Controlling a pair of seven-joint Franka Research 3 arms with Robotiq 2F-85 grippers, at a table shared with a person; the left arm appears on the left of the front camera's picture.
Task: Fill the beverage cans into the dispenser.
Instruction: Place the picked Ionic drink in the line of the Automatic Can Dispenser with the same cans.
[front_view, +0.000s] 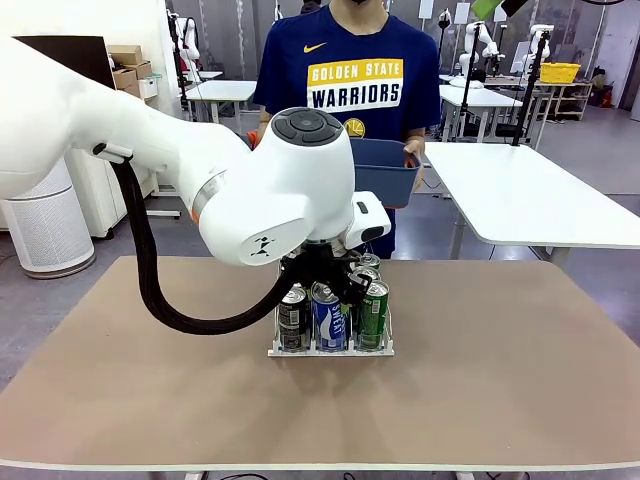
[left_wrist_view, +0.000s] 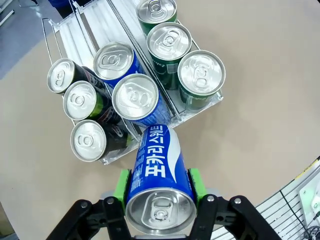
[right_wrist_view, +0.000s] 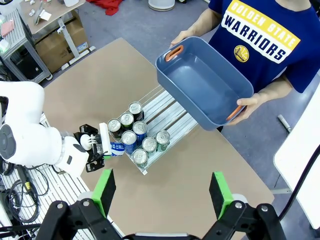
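My left gripper (left_wrist_view: 159, 185) is shut on a blue-and-white Pocari Sweat can (left_wrist_view: 157, 162), held tilted with its far end at the front of the dispenser's (left_wrist_view: 197, 107) middle lane. In the dispenser, three dark cans (left_wrist_view: 80, 99) fill one lane, two blue cans (left_wrist_view: 135, 96) the middle, and three green cans (left_wrist_view: 168, 40) the third. From the front, the left gripper (front_view: 325, 278) hangs over the dispenser (front_view: 330, 350), the held can showing below it. My right gripper (right_wrist_view: 162, 192) is open high above the table, with nothing between its fingers.
A person at the far side holds an empty blue plastic bin (right_wrist_view: 205, 82) with both hands, above the table's far edge. The brown tabletop (front_view: 500, 380) around the dispenser is bare. Other tables and robot stands sit in the background.
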